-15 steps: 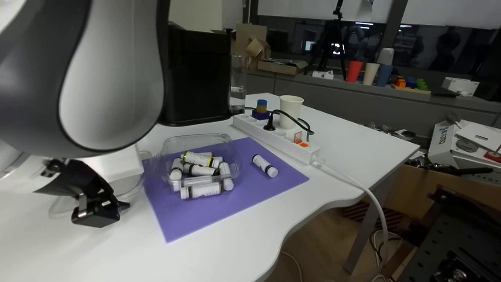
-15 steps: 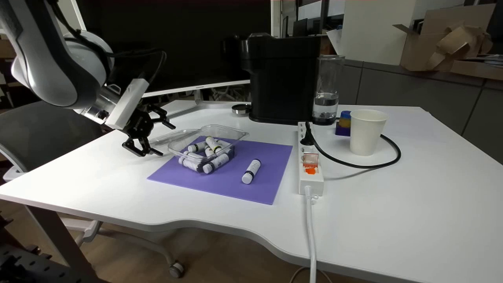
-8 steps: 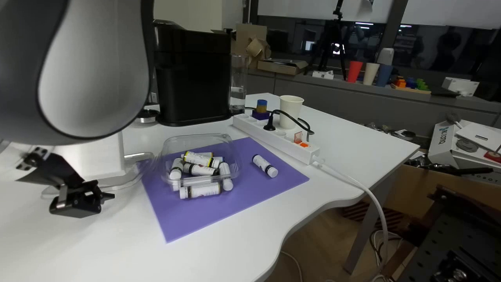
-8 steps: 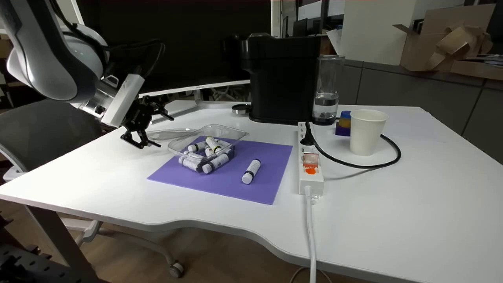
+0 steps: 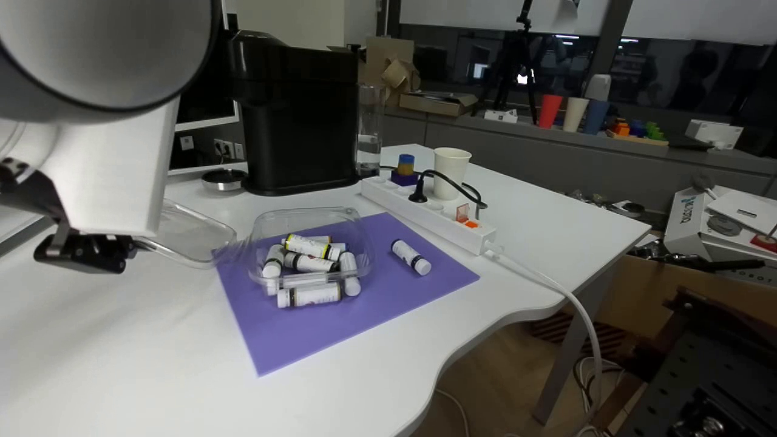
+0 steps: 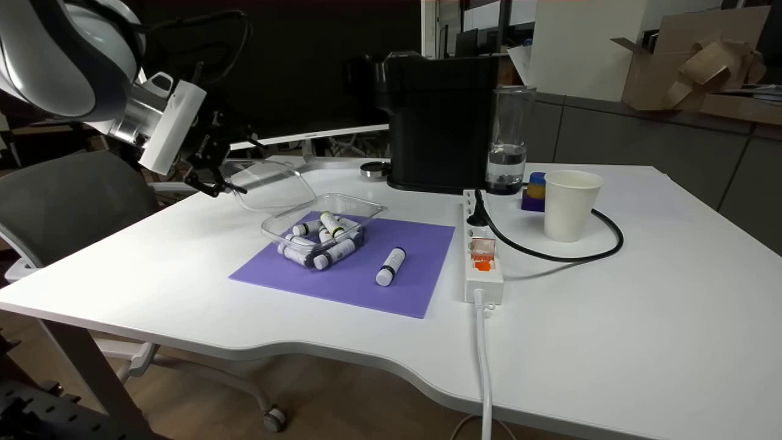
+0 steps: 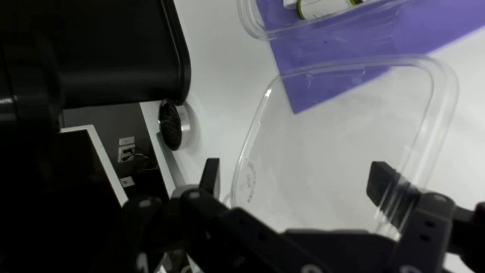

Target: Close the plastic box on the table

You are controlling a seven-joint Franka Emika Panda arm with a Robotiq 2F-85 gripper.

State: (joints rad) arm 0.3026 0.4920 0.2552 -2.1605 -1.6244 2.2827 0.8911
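Gripper: The Robotiq gripper (image 7: pixel 295 167) tilts above the white table (image 6: pixel 183 275), its jaws spread wide and apparently pinching nothing.
Lid: The clear lid (image 7: pixel 333 140) leans upward just ahead of the gripper. In the wrist view its rim crosses in front of one finger (image 7: pixel 379 184); it looks propped rather than clamped, though contact cannot be confirmed.
Box: The plastic box (image 5: pixel 315 222) sits open, lower than the gripper and beyond the lid. Whether a hinge joins the two cannot be made out.
Swing: The step in hand appears to be turning the lid over onto the box. A slow arc up and forward, finger behind the rim, should serve best; haste could let the thin plastic slip.
Press: A level push along the rim would then be called for, lest a corner spring up or the box slide.
Tubes: White tubes (image 5: pixel 311 264) crowd the box ahead of the gripper; one lying high could block the lid. A loose tube (image 5: pixel 411 257) rests past the box on the purple mat (image 6: pixel 421 244).
Machine: A tall black machine (image 6: pixel 440 122) and a round metal tin (image 5: pixel 223 180) just beside it flank the gripper, on its left in the wrist view.
Power strip: The white power strip (image 6: pixel 484 284) and paper cup (image 6: pixel 571 208) stand well apart from the gripper, past the mat, likely clear of the swing.
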